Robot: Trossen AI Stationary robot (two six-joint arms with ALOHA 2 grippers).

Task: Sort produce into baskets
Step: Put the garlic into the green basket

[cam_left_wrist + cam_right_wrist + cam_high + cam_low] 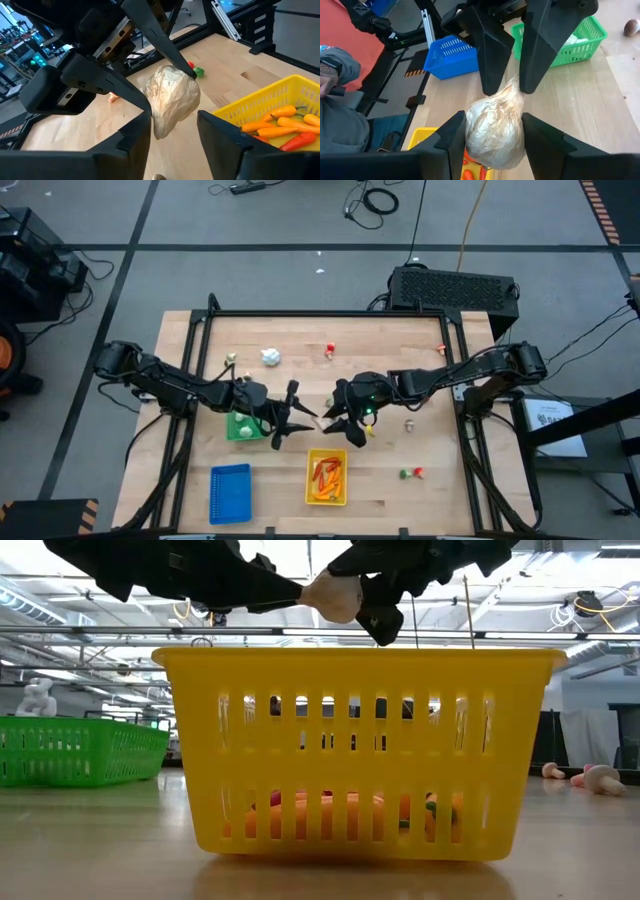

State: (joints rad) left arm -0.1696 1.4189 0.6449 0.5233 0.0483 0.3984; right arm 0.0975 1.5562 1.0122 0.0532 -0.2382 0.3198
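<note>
— Where is the bulb [172,100] sitting relative to the yellow basket [310,480]?

— We are seeing it hanging in the air just past the basket's far rim, above the table. In the low view it is showing above the rim line.

— And who is holding it?

— We are finding both arms meeting there. The right gripper [493,125] is pinching the bulb's fat body, one finger pressing on each side. The left gripper [173,120] is reaching in at the bulb's narrow end, but we cannot tell whether it is gripping or only flanking it.

— What is lying in the yellow basket?

— Orange peppers [327,475] are filling its floor, with something red among them.

— And the other baskets?

— The blue basket [214,492] is standing just left of the yellow one. The green basket [232,430] is sitting farther back and left, partly under the left arm.
</note>
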